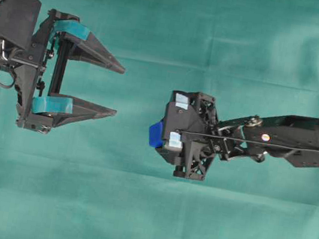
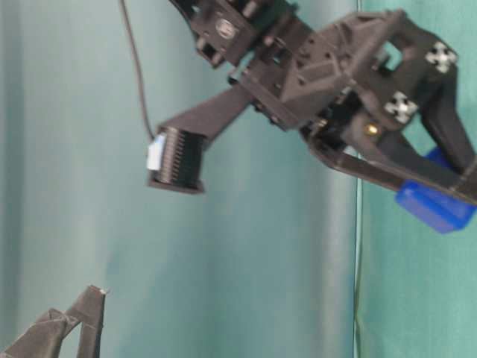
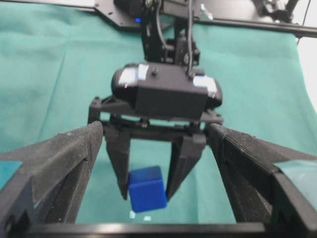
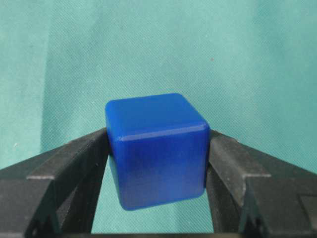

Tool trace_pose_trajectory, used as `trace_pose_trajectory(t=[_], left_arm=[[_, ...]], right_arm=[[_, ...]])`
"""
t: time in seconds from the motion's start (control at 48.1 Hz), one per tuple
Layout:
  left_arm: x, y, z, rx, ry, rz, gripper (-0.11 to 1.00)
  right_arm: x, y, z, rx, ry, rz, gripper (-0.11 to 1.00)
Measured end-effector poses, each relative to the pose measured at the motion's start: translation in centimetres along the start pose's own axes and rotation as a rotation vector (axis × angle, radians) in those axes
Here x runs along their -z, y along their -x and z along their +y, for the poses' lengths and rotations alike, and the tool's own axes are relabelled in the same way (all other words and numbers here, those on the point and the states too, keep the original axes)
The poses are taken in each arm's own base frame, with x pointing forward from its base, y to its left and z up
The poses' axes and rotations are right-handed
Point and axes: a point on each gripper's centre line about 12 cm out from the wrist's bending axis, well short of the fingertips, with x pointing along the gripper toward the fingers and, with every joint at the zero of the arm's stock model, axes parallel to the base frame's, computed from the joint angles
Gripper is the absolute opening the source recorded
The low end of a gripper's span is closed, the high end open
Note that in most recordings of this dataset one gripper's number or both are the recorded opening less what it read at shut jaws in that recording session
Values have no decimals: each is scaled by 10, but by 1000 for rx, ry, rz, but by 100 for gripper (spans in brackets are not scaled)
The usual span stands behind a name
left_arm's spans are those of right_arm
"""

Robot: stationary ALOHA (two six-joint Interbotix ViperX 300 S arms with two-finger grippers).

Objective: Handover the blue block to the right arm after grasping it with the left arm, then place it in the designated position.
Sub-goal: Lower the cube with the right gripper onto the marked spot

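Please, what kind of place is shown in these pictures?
Probably a robotics lab bench: a green cloth covers the surface, two black arms face each other, and the right gripper holds a blue block as a test object.

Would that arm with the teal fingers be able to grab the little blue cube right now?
Probably not. The blue block is clamped between the right gripper fingers, off the cloth, while the left gripper stands wide open, apart from it across bare green cloth.

Left gripper (image 1: 116, 88) gapes wide; right gripper (image 1: 158, 136) clamped.
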Motion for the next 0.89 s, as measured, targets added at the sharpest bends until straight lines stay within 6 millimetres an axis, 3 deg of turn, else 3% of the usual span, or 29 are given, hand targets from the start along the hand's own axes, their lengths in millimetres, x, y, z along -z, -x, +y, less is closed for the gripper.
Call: trace_pose_trajectory(t=[0.416, 0.894], left_arm=[[0, 0, 0, 0, 0, -3, 100], [0, 0, 0, 0, 2, 0, 100]], right_arm=[[12, -28, -1, -11, -2, 34, 59], [11, -30, 0, -20, -3, 25, 59]])
